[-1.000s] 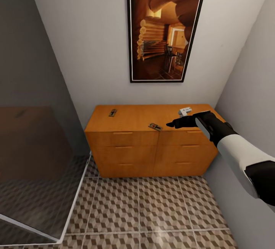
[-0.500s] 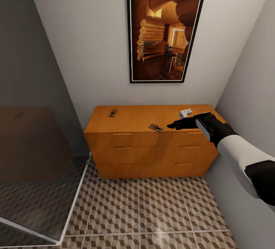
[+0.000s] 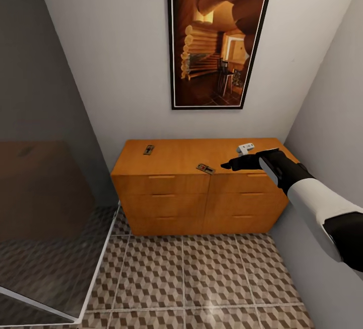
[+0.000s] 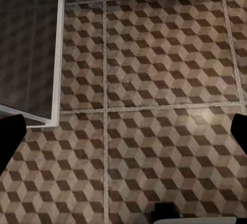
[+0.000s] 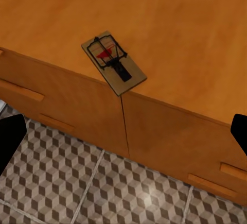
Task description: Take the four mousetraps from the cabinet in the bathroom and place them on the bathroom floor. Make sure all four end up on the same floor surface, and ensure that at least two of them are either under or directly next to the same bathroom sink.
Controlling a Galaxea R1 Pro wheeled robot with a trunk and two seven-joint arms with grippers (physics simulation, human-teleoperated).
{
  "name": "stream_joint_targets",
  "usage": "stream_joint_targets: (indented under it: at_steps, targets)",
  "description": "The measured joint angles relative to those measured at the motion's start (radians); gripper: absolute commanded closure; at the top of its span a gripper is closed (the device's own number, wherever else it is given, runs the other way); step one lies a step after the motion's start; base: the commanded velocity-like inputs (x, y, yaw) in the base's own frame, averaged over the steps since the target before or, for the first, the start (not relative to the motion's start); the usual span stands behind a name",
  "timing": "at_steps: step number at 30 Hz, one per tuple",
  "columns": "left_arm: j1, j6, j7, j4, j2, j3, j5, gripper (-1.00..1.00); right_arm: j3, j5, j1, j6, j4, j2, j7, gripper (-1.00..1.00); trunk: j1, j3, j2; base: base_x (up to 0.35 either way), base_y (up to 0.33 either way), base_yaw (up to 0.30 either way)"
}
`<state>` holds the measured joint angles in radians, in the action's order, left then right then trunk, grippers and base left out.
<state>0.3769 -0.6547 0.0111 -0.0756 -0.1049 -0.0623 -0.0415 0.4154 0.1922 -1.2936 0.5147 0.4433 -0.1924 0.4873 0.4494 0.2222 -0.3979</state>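
Mousetrap [image 5: 114, 62] overhanging the cabinet [image 3: 176, 157] top's front edge, approached by the right gripper [image 3: 225, 166] with jaws spread wide; a careless nudge is judged likely to tip it onto the bathroom floor [image 3: 201, 278].

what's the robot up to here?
It's at the cabinet, reaching its right hand over the top toward a mousetrap at the front edge. That hand is open and holds nothing yet. A second trap lies near the back left, and a small white object sits behind the hand. The left hand hangs open over the tiled floor. No trap is on the floor in these views.
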Motion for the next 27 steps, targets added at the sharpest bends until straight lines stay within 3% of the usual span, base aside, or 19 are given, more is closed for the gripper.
stream_joint_targets:
  at_steps: [11, 27]
  targets:
    - [0.000, 0.000, 0.000, 0.000, 0.000, 0.000, 0.000, -1.00, 0.000, -0.001, 0.000, -0.001, 0.000, 0.000, -0.001, -1.00, 0.000, 0.008, 0.000, 0.000, 0.004, 0.000]
    - [0.000, 0.000, 0.000, 0.000, 0.000, 0.000, 0.000, -1.00, 0.000, -0.002, 0.000, -0.001, -0.004, 0.000, -0.001, -1.00, 0.000, 0.008, 0.000, 0.078, 0.101, 0.000]
